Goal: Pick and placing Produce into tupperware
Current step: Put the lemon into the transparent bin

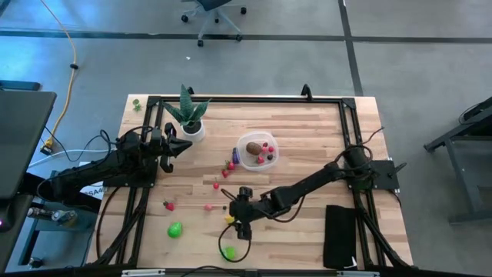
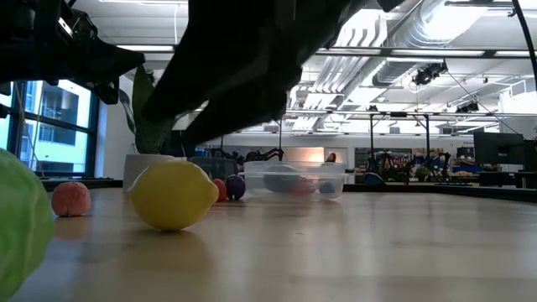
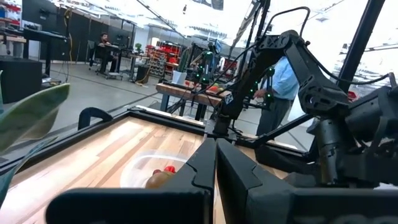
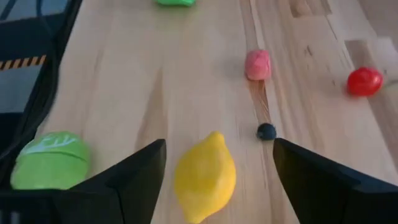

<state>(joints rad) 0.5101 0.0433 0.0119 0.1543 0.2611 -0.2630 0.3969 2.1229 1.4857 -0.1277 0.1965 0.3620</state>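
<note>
Smooth yellow lemon (image 4: 205,176) between spread right gripper (image 4: 214,171) jaws

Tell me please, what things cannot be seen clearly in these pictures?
- Tupperware contents: in the high view the pieces are too small to identify; in the left wrist view the left hand covers most of it.
- Lemon: in the high view the right hand hides nearly all of it.
- Green fruit: cut off by the low view's left edge.
- Plant: in the low view the dark arm covers most of it.
</note>
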